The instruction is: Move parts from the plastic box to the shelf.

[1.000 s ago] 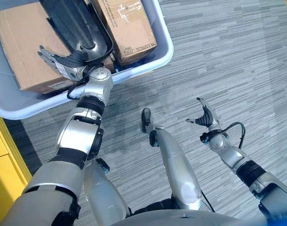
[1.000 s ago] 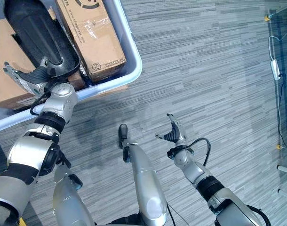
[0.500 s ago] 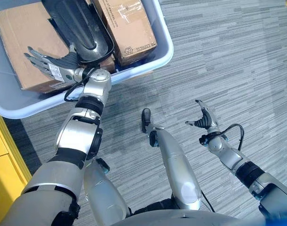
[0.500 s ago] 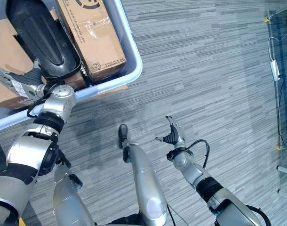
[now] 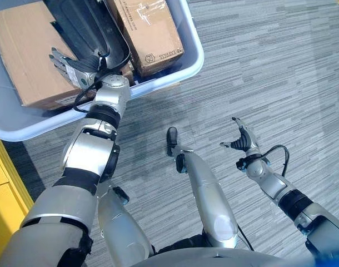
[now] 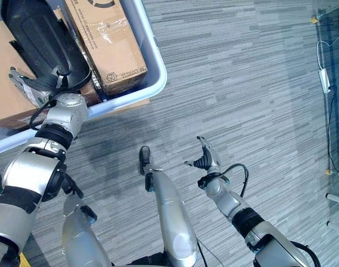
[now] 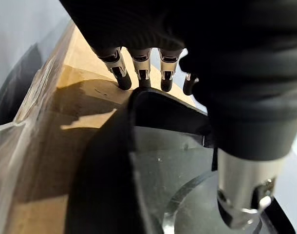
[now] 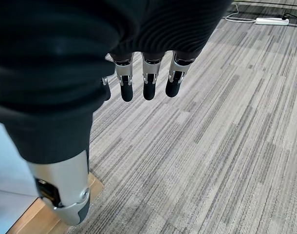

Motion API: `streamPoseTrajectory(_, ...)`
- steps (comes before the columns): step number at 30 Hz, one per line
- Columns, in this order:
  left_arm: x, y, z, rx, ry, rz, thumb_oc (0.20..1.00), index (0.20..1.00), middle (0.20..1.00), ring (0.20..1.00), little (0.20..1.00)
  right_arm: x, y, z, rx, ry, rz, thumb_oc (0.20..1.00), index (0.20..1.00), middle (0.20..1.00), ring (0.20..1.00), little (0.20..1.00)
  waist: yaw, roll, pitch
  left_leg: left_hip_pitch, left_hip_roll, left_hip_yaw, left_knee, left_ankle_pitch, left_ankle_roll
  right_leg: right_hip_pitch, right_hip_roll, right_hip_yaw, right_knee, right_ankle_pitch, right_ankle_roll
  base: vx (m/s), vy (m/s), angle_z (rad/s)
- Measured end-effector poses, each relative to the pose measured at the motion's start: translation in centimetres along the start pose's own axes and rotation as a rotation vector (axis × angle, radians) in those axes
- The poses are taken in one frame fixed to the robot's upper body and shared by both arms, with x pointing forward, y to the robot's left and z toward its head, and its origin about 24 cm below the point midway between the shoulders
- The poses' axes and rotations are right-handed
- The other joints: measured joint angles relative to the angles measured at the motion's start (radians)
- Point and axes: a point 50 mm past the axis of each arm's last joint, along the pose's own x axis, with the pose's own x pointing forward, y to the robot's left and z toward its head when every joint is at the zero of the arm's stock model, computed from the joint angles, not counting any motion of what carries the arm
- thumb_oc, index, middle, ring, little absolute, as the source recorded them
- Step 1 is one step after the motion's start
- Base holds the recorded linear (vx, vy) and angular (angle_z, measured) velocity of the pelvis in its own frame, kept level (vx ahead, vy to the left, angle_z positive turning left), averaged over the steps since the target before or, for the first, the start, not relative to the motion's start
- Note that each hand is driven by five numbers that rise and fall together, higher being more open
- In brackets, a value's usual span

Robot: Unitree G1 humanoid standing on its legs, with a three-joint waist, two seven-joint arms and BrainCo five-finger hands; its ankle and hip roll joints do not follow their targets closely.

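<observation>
Left wrist view: left hand (image 7: 153, 73) open, fingertips at black part's (image 7: 153, 146) rim.

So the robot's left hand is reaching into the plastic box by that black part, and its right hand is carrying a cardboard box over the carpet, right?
Not quite. The left hand is at the black part in the plastic box, but the right hand holds nothing: the right wrist view shows straight fingers over bare carpet.

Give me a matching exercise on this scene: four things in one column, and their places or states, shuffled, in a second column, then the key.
1. left hand
2. right hand
3. black part
4. plastic box

A. over bare carpet, holding nothing
B. holds cardboard boxes
C. lies on top of a cardboard box
D. fingers straight at the black part's rim

Pairs: 1-D, 2-A, 3-C, 4-B
</observation>
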Motion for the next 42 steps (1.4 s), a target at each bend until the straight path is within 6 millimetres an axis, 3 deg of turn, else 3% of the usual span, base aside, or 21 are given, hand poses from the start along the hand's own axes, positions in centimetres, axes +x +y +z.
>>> streamPoseTrajectory(4,0.4,0.1,1.2,-0.133,0.098,0.013,1.0,1.0,1.0,1.0,1.0,0.1,-0.1,0.0,-0.001,0.008,0.002,1.0,1.0,1.0,1.0,1.0,0.002,0.0,0.0,-0.001,0.0,0.002,0.01,-0.019,0.009,-0.004,0.0,0.006,0.005,0.0,0.0,0.01,0.0,-0.03)
streamPoseTrajectory(8,0.4,0.1,1.5,-0.14,0.096,0.019,1.0,1.0,1.0,1.0,1.0,0.1,-0.1,0.0,-0.004,0.014,0.01,1.0,1.0,1.0,1.0,1.0,0.003,0.0,0.0,-0.008,-0.001,0.003,0.019,-0.03,0.008,-0.013,-0.001,0.013,0.007,0.0,0.001,0.0,-0.003,-0.01)
streamPoseTrajectory(24,1.3,0.2,1.2,0.293,-0.166,-0.088,1.0,1.0,1.0,1.0,1.0,0.2,-0.7,0.3,0.004,0.022,0.024,1.0,1.0,1.0,1.0,1.0,0.0,-0.001,0.0,-0.037,-0.005,0.008,0.034,-0.044,0.009,-0.054,-0.004,0.028,0.02,0.001,0.002,0.0,-0.006,0.0)
streamPoseTrajectory(39,2.2,0.3,1.9,0.334,-0.168,-0.148,1.0,1.0,1.0,1.0,1.0,0.4,-1.0,0.5,0.006,0.027,0.03,1.0,1.0,1.0,1.0,1.0,0.003,0.0,-0.001,-0.054,-0.017,0.029,0.039,-0.051,0.006,-0.096,-0.014,0.046,0.043,0.002,0.003,0.0,0.0,0.0)
streamPoseTrajectory(40,2.2,0.3,2.1,0.297,-0.153,-0.154,0.896,0.896,0.896,0.896,0.896,0.5,-1.2,0.4,0.008,0.034,0.027,1.0,1.0,1.0,1.0,1.0,0.003,0.0,-0.001,-0.056,-0.021,0.029,0.037,-0.051,0.006,-0.1,-0.016,0.046,0.043,0.003,0.004,0.0,0.0,0.0)
streamPoseTrajectory(41,2.2,0.3,2.2,0.272,-0.14,-0.155,0.671,0.671,0.671,0.671,0.671,0.5,-1.2,0.4,0.01,0.034,0.026,1.0,1.0,1.0,1.0,1.0,0.003,0.001,-0.001,-0.055,-0.022,0.029,0.036,-0.051,0.006,-0.1,-0.018,0.047,0.043,0.003,0.005,0.0,0.0,0.0)
streamPoseTrajectory(42,2.3,0.3,2.3,0.225,-0.116,-0.158,0.592,0.592,0.592,0.592,0.592,0.5,-1.2,0.4,0.01,0.034,0.026,1.0,1.0,1.0,1.0,1.0,0.004,0.002,-0.002,-0.056,-0.023,0.029,0.037,-0.052,0.005,-0.1,-0.018,0.048,0.043,0.003,0.005,0.0,0.0,0.0)
